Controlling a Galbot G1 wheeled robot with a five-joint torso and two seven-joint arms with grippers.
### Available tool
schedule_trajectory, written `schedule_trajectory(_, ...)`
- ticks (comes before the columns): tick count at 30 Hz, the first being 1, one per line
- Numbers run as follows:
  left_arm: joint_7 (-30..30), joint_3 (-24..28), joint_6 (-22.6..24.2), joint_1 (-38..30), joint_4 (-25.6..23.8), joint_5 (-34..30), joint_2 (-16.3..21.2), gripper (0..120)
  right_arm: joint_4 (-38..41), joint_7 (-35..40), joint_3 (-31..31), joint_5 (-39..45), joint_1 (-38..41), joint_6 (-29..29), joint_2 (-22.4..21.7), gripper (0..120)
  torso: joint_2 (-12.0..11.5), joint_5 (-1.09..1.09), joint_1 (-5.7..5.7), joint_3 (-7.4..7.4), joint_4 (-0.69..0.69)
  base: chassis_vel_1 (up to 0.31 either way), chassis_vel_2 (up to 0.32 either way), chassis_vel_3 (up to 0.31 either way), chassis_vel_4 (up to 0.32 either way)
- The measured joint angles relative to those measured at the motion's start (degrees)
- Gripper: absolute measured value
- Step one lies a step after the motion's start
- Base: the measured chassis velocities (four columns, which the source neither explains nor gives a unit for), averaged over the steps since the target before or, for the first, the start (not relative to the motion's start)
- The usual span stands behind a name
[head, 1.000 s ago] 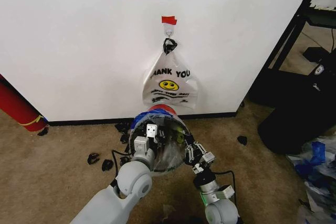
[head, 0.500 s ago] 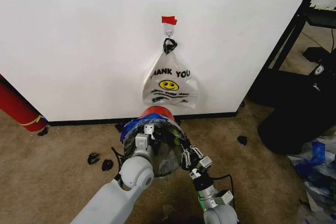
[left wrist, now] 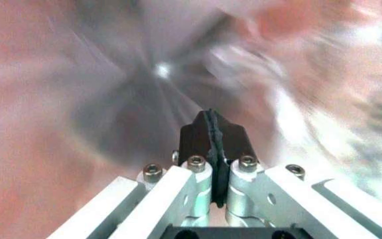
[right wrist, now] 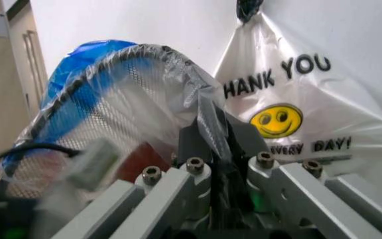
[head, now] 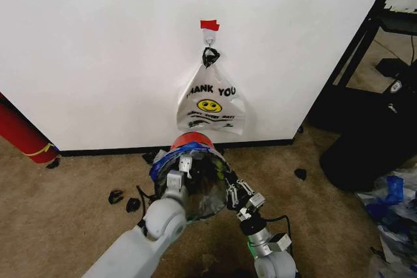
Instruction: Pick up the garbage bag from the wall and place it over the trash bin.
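The trash bin point(head: 207, 194), black mesh with a red base point(head: 192, 140), is tipped with its mouth toward me just below the wall point(head: 98, 43). The see-through garbage bag point(head: 158, 166) with blue edges is stretched around its rim. My left gripper point(head: 185, 163) is shut inside the bin's mouth; its wrist view shows the fingertips point(left wrist: 211, 130) pressed together with blurred film all around. My right gripper point(head: 232, 190) is at the rim's right side, shut point(right wrist: 211, 130) on a fold of the clear bag point(right wrist: 85, 59) beside the mesh point(right wrist: 131, 84).
A white "THANK YOU" smiley bag point(head: 210, 102) hangs from a hook point(head: 209, 38) under red tape point(head: 210, 25). A red cylinder point(head: 23, 131) leans at the left. Black scraps point(head: 116, 195) lie on the carpet. A black rack point(head: 365, 37) and a dark bag point(head: 365, 148) stand at the right.
The bin and bag have shifted a little left and tipped further, so more red base shows. The right gripper stayed on the rim and the left inside the bin, the left arm drawing back slightly.
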Motion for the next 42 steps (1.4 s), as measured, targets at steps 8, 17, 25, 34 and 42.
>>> schedule_trajectory(8, 2.94, 1.19, 4.26, 2.65, -4.74, -2.48, 3.7, 0, -2.84, -6.75, 1.13, 1.65, 2.42, 0.0, -0.58, 0, 0.0, 0.0, 0.0, 0.0, -0.01, 0.0, 0.0, 0.0, 0.0)
schedule_trajectory(17, 1.51, 3.47, 4.08, -1.22, 0.85, 0.6, -0.11, 0, -1.24, -8.68, 0.9, 0.06, 1.1, 0.55, -0.59, 0, 0.0, 0.0, 0.0, 0.0, -0.02, 0.0, 0.0, 0.0, 0.0)
schedule_trajectory(25, -0.53, 3.08, 2.45, -4.37, 7.84, 4.56, -2.22, 0, 0.4, -8.88, 0.64, -0.23, -0.59, 1.13, -0.8, 0, 0.0, 0.0, 0.0, 0.0, -0.01, 0.0, 0.0, 0.0, 0.0)
schedule_trajectory(34, -1.18, 1.11, 0.01, -4.51, 9.74, 7.64, -2.59, 0, 0.62, -8.96, -0.2, -0.18, -0.6, 1.18, -0.55, 0, 0.0, -0.01, 0.0, 0.0, -0.01, 0.0, 0.0, 0.0, 0.0)
schedule_trajectory(42, -0.12, 1.44, -0.54, -1.38, 2.24, 6.69, -1.54, 0, -1.96, -7.35, -0.2, -0.14, 0.87, 1.18, 0.44, 0, 0.0, 0.0, 0.0, 0.0, -0.01, 0.0, 0.0, 0.0, 0.0)
